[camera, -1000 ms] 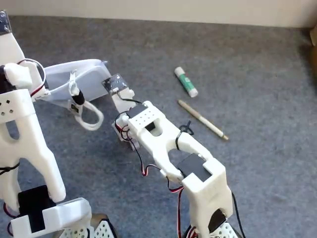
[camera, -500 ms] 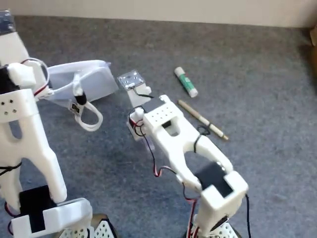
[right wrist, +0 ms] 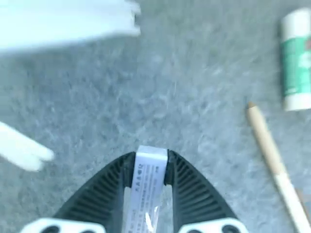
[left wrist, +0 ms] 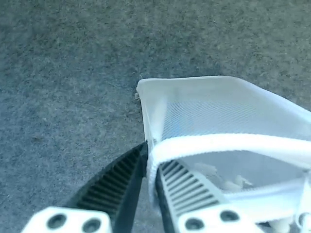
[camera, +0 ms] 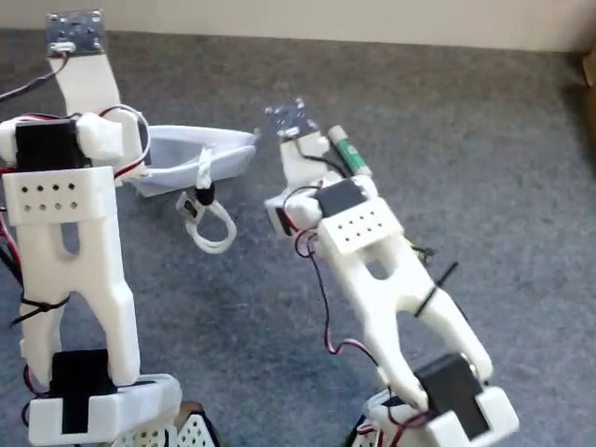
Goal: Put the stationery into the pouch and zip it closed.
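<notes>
The white mesh pouch (camera: 200,151) hangs above the grey carpet, its mouth open. My left gripper (left wrist: 148,158) is shut on the pouch (left wrist: 218,116) at its rim, close to one corner. A white strap loop (camera: 212,228) dangles beneath it. My right gripper (right wrist: 147,162) is shut on a small white eraser (right wrist: 146,182) in a printed sleeve, just above the carpet and to the right of the pouch. Beyond it lie a green-and-white glue stick (right wrist: 295,68) and a wooden pencil (right wrist: 272,158). In the high view the right arm (camera: 363,228) mostly covers the pencil.
Grey carpet (camera: 484,140) covers the whole work area, with a pale wall strip along the far edge. Both arm bases stand at the near edge. Open carpet lies to the right of the right arm.
My right arm has swung right and up, the eraser still in its gripper. My left arm has carried the pouch to the right.
</notes>
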Controlling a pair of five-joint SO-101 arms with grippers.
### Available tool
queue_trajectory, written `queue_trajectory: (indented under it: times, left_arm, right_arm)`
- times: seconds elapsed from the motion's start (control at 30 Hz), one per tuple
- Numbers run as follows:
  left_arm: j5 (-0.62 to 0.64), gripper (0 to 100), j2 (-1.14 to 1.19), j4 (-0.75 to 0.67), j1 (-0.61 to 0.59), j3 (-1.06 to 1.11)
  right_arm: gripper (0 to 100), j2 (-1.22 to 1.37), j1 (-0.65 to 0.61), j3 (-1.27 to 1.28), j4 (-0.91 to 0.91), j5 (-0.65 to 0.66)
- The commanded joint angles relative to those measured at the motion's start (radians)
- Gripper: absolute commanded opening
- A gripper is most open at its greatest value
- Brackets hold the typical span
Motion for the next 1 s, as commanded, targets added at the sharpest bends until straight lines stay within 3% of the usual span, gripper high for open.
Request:
queue_trajectory:
  times: [0.0,0.23,0.5,0.8,0.97]
  left_arm:
    - [0.012,1,-0.013,-0.015,0.047,-0.002]
    - [0.012,1,-0.013,-0.015,0.045,0.001]
    - [0.012,1,-0.013,-0.015,0.045,0.001]
    - [0.012,1,-0.013,-0.015,0.042,0.001]
    - [0.012,1,-0.013,-0.017,0.039,0.001]
  right_arm:
    - [0.6,-0.174,0.021,-0.010,0.002,0.005]
    - [0.6,-0.340,0.018,-0.022,-0.001,0.005]
    - [0.6,-0.512,-0.067,-0.015,-0.289,0.014]
    - [0.5,-0.516,-0.208,-0.088,-0.524,0.261]
    - [0.5,-0.521,-0.229,-0.087,-0.619,0.287]
